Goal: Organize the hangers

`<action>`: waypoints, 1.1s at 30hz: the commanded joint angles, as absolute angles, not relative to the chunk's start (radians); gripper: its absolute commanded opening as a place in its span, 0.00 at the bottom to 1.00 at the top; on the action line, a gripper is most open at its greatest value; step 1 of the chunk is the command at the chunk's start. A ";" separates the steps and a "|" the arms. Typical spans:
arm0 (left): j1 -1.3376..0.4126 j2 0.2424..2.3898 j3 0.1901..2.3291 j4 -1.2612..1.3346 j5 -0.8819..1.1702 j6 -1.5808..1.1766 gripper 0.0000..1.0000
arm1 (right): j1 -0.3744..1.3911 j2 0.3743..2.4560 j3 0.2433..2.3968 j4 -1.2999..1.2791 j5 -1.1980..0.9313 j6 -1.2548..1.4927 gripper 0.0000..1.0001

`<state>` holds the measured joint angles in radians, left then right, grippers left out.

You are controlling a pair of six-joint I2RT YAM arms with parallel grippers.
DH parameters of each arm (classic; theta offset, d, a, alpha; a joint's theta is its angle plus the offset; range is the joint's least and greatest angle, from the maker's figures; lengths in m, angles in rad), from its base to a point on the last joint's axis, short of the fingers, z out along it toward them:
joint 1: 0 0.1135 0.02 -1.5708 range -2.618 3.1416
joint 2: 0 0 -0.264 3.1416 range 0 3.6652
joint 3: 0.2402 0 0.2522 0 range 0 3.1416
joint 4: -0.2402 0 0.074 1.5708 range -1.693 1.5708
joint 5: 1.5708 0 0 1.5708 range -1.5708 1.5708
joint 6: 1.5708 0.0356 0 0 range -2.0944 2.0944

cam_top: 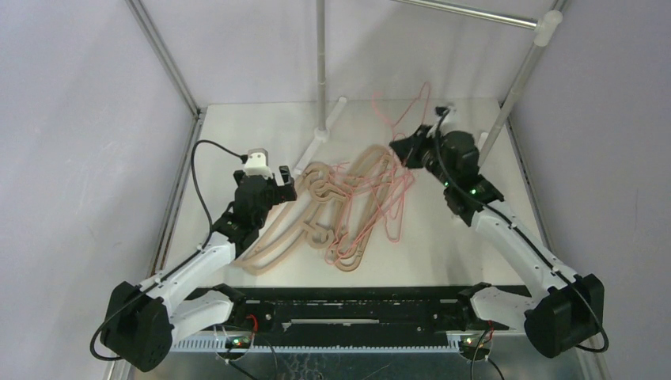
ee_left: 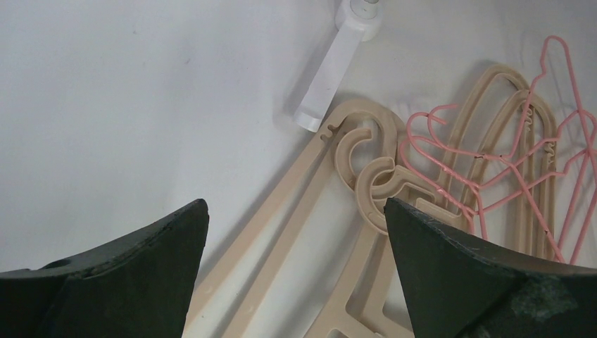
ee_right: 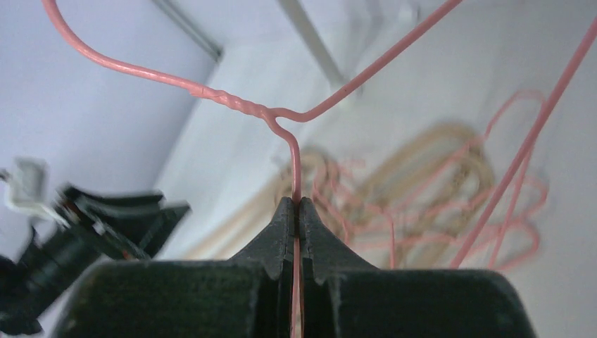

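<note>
Right end effector point(ee_right: 296, 205) pinches pink wire hanger point(ee_right: 236, 103) below its twist — lift slowly, clear of the hanger pile point(cam_top: 320, 190); left end effector point(ee_left: 296, 211) gapes wide, empty.

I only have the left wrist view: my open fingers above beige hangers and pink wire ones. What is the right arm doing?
Observer: The right gripper is shut on a pink wire hanger, pinching the wire just below its twisted neck.
Operator: Is it clear of the others?
Observer: Cannot tell; in the top view it extends from the gripper toward the far edge of the table, beyond the beige hangers.
Operator: Anywhere to hang it?
Observer: A horizontal rail runs overhead at the far right.
</note>
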<state>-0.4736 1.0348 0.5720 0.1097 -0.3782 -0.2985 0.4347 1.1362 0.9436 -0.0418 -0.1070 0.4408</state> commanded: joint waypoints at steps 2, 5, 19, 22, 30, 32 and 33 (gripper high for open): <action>-0.478 1.028 0.566 0.154 -0.366 -0.303 1.00 | 0.305 1.190 1.096 0.235 -0.271 0.570 0.00; -0.478 1.024 0.563 0.155 -0.370 -0.299 1.00 | 0.252 1.227 1.163 0.307 -0.325 0.624 0.00; -0.478 1.047 0.567 0.158 -0.387 -0.287 0.99 | 0.122 1.256 1.191 0.497 -0.371 0.779 0.00; -0.479 1.045 0.569 0.158 -0.390 -0.287 1.00 | 0.094 1.285 1.200 0.565 -0.367 0.848 0.00; -0.477 1.036 0.568 0.152 -0.385 -0.286 0.99 | 0.094 1.388 1.265 0.611 -0.260 0.970 0.00; -0.478 1.030 0.566 0.150 -0.385 -0.285 1.00 | 0.106 1.415 1.282 0.627 -0.240 0.983 0.00; -0.477 1.026 0.565 0.149 -0.385 -0.286 1.00 | 0.110 1.429 1.297 0.634 -0.238 0.988 0.00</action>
